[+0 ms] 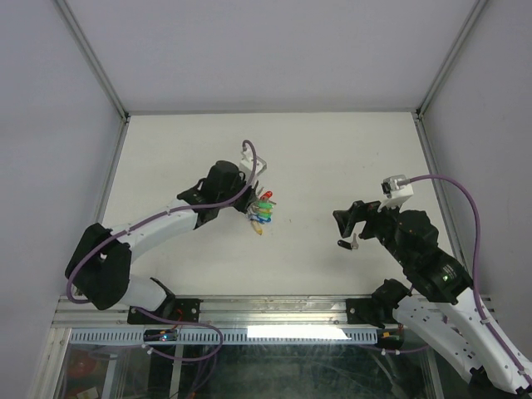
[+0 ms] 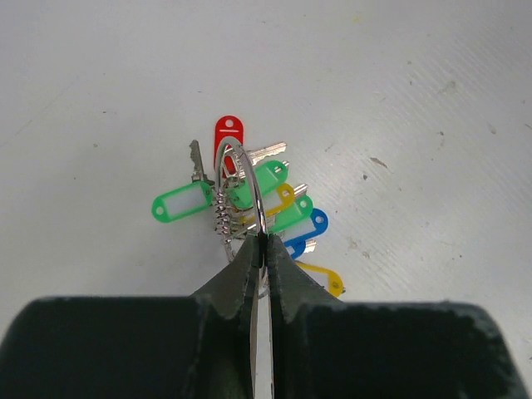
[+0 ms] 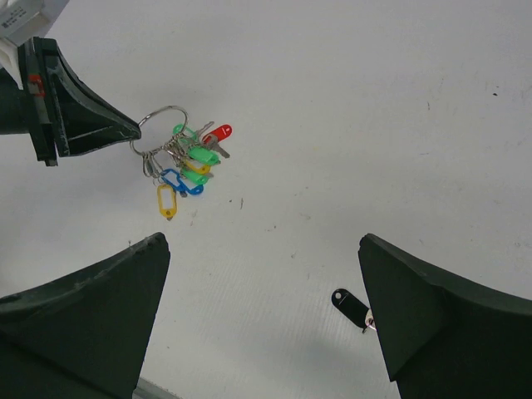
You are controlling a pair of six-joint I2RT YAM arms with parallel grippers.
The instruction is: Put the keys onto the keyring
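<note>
The left gripper (image 2: 263,248) is seen clamped shut on the keyring (image 2: 260,195). The thin wire is pinched at its near edge between the 2 dark fingertips, so that the loop stands on edge and points away from the wrist. Against the ring a bunch of small keys is gathered, with a blue tag (image 2: 314,223) and a yellow tag (image 2: 328,281) on one side, a green tag (image 2: 179,204) on the other and a red tag (image 2: 227,133) at the far end. The red and green ones are already threaded, but it cannot be told whether the bunch rests on the table (image 1: 332,150) or hangs just over it. Well apart from it, the right gripper (image 3: 262,249) is held wide open with nothing between its fingers. The black-tagged key (image 3: 352,306) is found lying flat on the table just beneath it, apart from the ring. The ring is judged light, stiff and springy, and slippery where it is gripped, so a twist under load is to be expected. The loose key is judged thin, hard and awkward to lift off a flat surface. It would best be taken by the thicker plastic tag or across the key's head, leaving the hole free for the wire.
</note>
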